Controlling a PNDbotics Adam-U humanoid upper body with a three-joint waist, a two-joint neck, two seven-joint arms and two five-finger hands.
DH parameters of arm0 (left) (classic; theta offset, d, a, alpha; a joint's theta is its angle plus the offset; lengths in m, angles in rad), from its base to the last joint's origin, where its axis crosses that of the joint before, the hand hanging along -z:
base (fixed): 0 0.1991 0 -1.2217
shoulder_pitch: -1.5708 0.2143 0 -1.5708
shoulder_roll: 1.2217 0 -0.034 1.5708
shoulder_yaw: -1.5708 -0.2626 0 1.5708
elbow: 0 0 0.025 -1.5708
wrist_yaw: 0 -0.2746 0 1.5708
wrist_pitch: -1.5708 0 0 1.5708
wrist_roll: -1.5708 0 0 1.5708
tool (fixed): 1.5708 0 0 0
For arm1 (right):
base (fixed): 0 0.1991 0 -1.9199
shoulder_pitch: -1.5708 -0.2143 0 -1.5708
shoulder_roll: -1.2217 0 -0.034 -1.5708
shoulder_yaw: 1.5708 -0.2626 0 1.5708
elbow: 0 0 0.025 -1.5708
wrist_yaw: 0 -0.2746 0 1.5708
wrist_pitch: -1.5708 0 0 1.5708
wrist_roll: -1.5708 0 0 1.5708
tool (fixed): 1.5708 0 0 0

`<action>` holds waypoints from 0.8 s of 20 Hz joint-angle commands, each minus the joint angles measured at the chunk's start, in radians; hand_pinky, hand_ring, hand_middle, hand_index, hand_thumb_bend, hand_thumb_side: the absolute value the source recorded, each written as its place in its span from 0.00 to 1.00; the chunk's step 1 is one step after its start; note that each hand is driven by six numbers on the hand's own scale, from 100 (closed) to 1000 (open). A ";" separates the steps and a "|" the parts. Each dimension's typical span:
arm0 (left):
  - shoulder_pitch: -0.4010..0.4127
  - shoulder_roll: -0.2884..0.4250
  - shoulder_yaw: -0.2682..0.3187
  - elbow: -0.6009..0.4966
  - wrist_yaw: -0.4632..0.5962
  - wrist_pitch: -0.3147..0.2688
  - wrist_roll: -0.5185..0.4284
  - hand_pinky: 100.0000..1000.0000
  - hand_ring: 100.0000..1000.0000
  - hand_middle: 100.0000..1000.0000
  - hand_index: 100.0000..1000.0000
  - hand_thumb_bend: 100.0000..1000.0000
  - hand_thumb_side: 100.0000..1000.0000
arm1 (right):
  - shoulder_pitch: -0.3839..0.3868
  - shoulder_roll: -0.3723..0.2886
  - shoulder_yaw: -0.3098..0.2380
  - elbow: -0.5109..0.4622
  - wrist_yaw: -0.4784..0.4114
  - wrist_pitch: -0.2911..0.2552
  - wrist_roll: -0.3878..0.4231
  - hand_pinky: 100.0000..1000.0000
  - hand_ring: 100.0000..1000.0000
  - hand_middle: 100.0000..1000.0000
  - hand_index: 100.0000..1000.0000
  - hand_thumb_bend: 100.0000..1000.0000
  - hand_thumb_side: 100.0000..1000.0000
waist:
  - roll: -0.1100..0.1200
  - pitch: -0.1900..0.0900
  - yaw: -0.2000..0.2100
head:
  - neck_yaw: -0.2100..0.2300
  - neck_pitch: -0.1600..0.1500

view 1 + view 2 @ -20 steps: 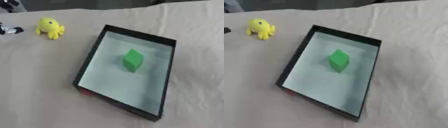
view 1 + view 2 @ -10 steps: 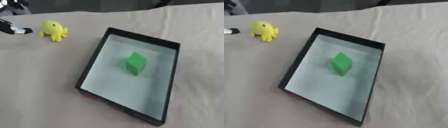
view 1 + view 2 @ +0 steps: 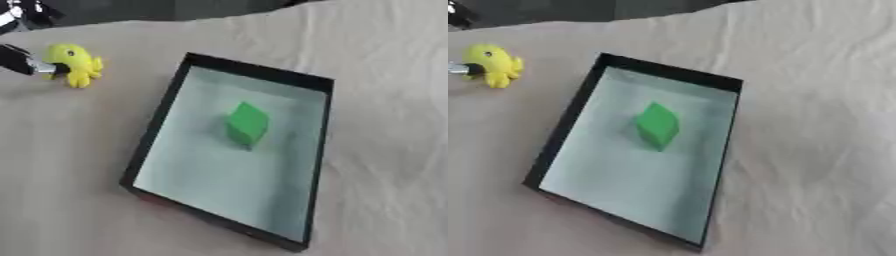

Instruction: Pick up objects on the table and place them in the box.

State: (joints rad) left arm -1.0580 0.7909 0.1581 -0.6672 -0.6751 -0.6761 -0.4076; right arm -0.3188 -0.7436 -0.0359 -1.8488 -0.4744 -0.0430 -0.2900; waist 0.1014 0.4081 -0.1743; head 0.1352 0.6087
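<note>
- Left eye view catches more of my left robot hand (image 3: pixel 26 62); the right eye view only gets a silver tip at the edge.
- Can't tell if its fingers are spread or closed. The tip touches the toy (image 3: pixel 74 62).
- Toy's yellow and blobby with stubby legs pointing down-right, sitting on the worktop (image 3: pixel 61 165) left of the box (image 3: pixel 156 125).
- Green block (image 3: pixel 657 125) lies inside the box, tilted.
- Box's long axis runs away from me.
</note>
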 commanded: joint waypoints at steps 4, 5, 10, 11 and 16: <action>-0.015 0.029 0.021 0.007 -0.025 0.015 0.016 0.78 0.74 0.75 0.84 0.55 0.22 | -0.029 -0.010 -0.003 -0.016 0.002 0.001 0.009 1.00 0.95 0.98 0.86 0.00 0.53 | -0.006 -0.006 -0.009 | 0.004 -0.025; -0.015 0.029 0.022 0.010 -0.031 0.018 0.023 0.78 0.73 0.74 0.84 0.53 0.22 | -0.032 -0.008 -0.003 -0.014 0.002 0.002 0.010 1.00 0.95 0.98 0.86 0.00 0.53 | -0.006 -0.003 -0.010 | 0.007 -0.027; -0.007 0.028 0.021 0.031 -0.066 0.026 0.041 0.77 0.73 0.73 0.80 0.43 0.14 | -0.037 -0.001 -0.002 -0.009 0.006 0.002 0.013 1.00 0.95 0.98 0.86 0.00 0.53 | -0.008 0.006 -0.016 | 0.023 -0.035; -0.005 0.029 0.020 0.035 -0.077 0.028 0.043 0.77 0.73 0.72 0.80 0.40 0.09 | -0.037 0.000 -0.003 -0.008 0.006 0.002 0.012 1.00 0.95 0.98 0.86 0.00 0.53 | -0.009 0.007 -0.016 | 0.024 -0.036; 0.001 0.030 0.017 0.051 -0.120 0.044 0.057 0.76 0.73 0.72 0.78 0.31 0.00 | -0.040 0.003 -0.001 -0.006 0.008 0.002 0.015 1.00 0.95 0.98 0.86 0.00 0.54 | -0.008 0.011 -0.016 | 0.029 -0.039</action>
State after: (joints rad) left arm -1.0481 0.7905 0.1702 -0.6143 -0.7829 -0.6355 -0.3567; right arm -0.3489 -0.7247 -0.0300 -1.8476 -0.4714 -0.0375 -0.2790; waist 0.0984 0.4382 -0.1908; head 0.1609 0.5845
